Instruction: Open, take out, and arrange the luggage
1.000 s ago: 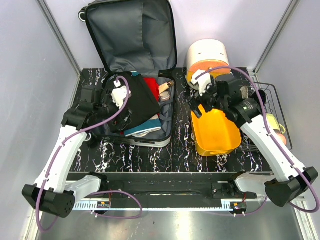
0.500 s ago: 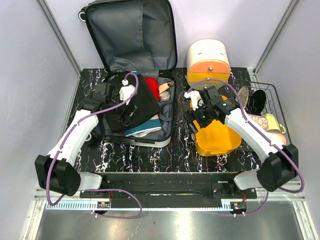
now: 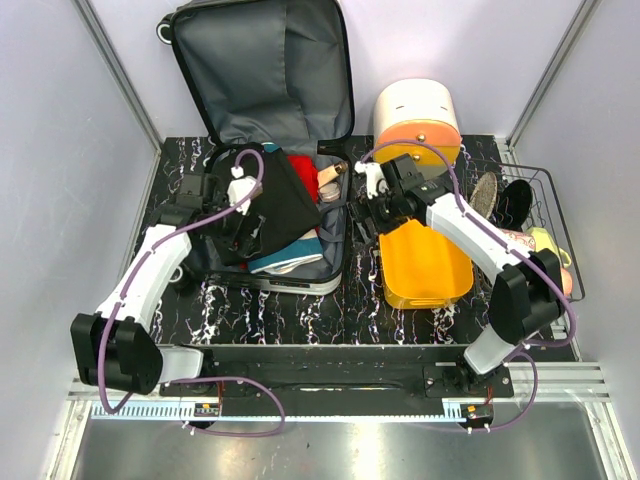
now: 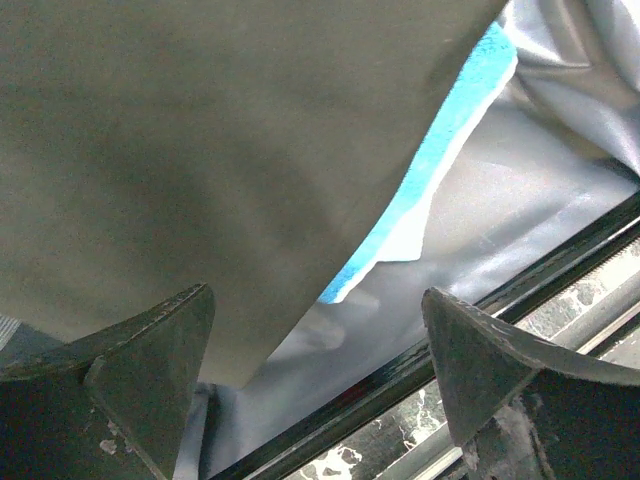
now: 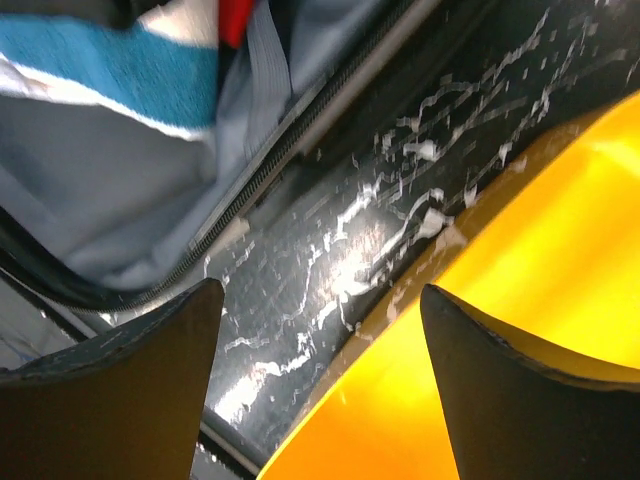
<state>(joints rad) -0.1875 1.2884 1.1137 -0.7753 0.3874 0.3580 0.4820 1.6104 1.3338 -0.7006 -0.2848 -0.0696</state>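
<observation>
Grey-lined luggage (image 3: pixel 265 75) seemingly under left gripper (image 3: pixel 248 228)

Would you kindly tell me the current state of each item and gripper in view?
luggage: open, lid leaning back, base packed.
black garment: draped over the luggage's contents.
orange tray: flat on the table, nothing on it.
drawer box: drawer shut.
wire basket: holding dishes.
left gripper: open, at the black garment, holding nothing.
right gripper: open, above the table between luggage and orange tray.
</observation>
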